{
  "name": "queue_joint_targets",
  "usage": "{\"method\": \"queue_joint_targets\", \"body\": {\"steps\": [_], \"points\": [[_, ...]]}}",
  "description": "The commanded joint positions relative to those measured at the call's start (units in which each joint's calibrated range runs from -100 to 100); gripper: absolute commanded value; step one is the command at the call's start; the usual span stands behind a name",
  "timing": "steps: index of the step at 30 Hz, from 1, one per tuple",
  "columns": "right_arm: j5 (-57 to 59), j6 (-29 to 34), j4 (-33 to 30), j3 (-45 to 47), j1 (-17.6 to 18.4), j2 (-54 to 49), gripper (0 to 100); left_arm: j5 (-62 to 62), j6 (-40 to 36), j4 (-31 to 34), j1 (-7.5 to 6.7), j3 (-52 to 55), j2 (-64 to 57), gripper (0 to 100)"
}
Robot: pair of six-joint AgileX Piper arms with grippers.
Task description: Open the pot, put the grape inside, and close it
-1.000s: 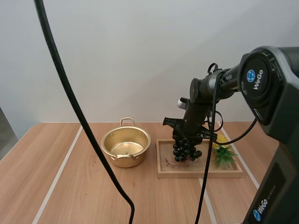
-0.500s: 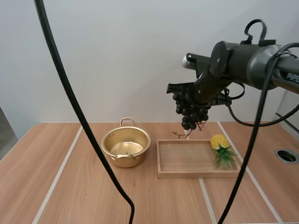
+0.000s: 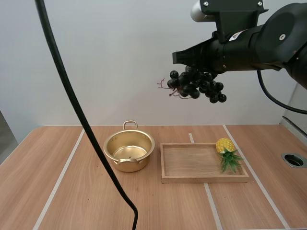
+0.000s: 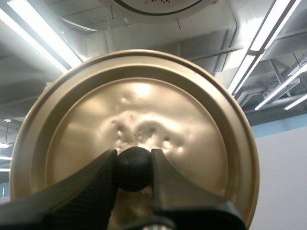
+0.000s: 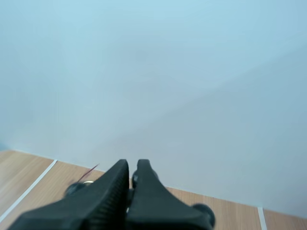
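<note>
The table (image 3: pixel 62 191) carries a tray (image 3: pixel 204 179) right of centre. The tray's left edge is just beside the open pot (image 3: pixel 128 165), with a narrow gap between them. The left hand (image 4: pixel 134 167) pinches the knob (image 4: pixel 132 165) of the lid (image 4: pixel 144 96), lifted off the pot. The right hand (image 3: pixel 184 62) is closed on the grapes (image 3: pixel 196 85), high above pot and tray and well apart from both rims. A pineapple (image 3: pixel 225 146) lies at the tray's right end.

Right tool (image 3: pixel 192 66) holds grapes (image 3: pixel 197 86) high over the tray (image 3: pixel 201 178) (pot (image 3: pixel 127 165) open).
</note>
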Motion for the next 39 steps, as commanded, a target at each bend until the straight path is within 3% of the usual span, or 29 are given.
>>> {"method": "queue_joint_targets", "body": {"steps": [1, 3, 8, 16, 20, 24, 29, 35, 39], "points": [[-3.1, -13.6, 7.0, -0.3, 0.0, 0.0, 0, -2.4, -0.2, -0.2, 0.02, -0.3, 0.0, 0], [-6.6, -16.9, 9.6, -0.3, 0.0, 0.1, 0, -2.4, -0.2, -0.2, 0.02, -0.3, 0.0, 0], [-3.7, -16.7, 14.6, -0.3, 0.0, 1.1, 0, -2.4, -0.2, -0.2, 0.02, -0.3, 0.0, 0], [24.2, -19.0, 17.9, -10.3, 0.0, 13.5, 0, -2.4, -0.2, -0.2, 0.02, -0.3, 0.0, 0], [31.0, -19.2, 23.5, -16.6, 0.0, 19.4, 0, -2.4, -0.2, -0.2, 0.02, -0.3, 0.0, 0], [34.8, -19.3, 23.8, -22.0, 0.5, 24.8, 0, -2.4, -0.2, -0.2, 0.02, -0.3, 0.0, 0], [39.5, -19.3, 24.2, -24.0, 3.3, 30.1, 0, -2.4, -0.2, -0.2, 0.02, -0.3, 0.0, 0], [39.6, -22.1, 24.1, -24.0, 10.0, 33.1, 0, -2.4, -0.2, -0.2, 0.02, -0.3, 0.0, 0], [38.6, -22.6, 22.0, -24.7, 12.6, 34.4, 0, -2.4, -0.2, -0.2, 0.02, -0.3, 0.0, 0]]}}
